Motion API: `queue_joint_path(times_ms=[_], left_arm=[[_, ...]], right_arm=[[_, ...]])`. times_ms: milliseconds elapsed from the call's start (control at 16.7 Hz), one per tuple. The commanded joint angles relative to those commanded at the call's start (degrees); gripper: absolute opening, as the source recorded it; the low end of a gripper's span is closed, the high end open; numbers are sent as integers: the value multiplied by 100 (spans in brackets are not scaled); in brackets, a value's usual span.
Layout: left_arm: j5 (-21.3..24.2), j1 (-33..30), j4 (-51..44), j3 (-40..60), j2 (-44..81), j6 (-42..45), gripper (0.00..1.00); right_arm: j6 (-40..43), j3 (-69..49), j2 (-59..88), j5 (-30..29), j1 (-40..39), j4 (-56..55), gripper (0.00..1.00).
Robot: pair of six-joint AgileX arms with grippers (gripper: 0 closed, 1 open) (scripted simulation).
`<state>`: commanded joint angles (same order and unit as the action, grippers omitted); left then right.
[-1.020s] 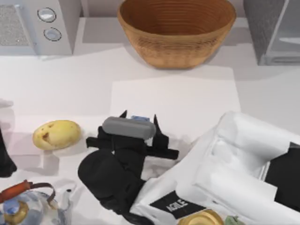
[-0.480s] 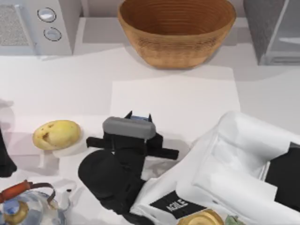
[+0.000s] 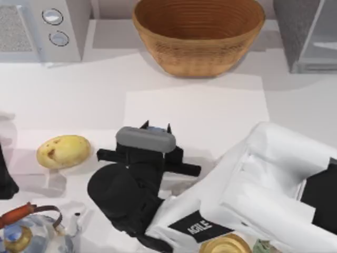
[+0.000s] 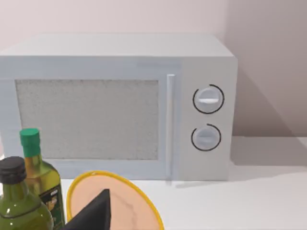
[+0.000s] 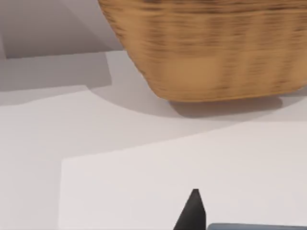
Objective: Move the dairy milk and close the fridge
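Note:
The dairy milk (image 3: pixel 156 129) shows as a thin blue strip near the front edge of the white mat, just right of the potato. My right gripper (image 3: pixel 157 126) comes down over it from the table's front, shut on the carton with a dark fingertip at each side. The right wrist view catches one fingertip (image 5: pixel 193 211) and a blue-grey edge of the dairy milk (image 5: pixel 254 226). The fridge (image 3: pixel 295 31) stands at the back right, dark speckled side toward the basket, with a pale panel beside it. My left arm (image 3: pixel 5 176) is parked at the left edge.
A wicker basket (image 3: pixel 197 34) stands at the back centre, behind a white mat (image 3: pixel 210 105). A microwave (image 3: pixel 47 26) with two knobs is back left. A potato (image 3: pixel 63 151) and a kettle (image 3: pixel 23 232) sit front left. Green bottles (image 4: pixel 29 191) stand before the microwave.
The right gripper's fingers have drawn in from a wide spread and shut on the blue carton. The right arm has shifted slightly. The left arm has not moved.

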<state>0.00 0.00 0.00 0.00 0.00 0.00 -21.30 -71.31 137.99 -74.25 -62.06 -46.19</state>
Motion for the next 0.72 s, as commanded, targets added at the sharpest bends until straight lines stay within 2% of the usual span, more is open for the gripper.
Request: queue_joint_path(times_ms=[360, 720], left_arm=[[0, 0, 0, 0, 0, 0, 100], [0, 0, 0, 0, 0, 0, 100]], right_arm=[[50, -167, -423, -145, 517, -37, 0], [44, 32, -479, 16, 70, 426, 0]])
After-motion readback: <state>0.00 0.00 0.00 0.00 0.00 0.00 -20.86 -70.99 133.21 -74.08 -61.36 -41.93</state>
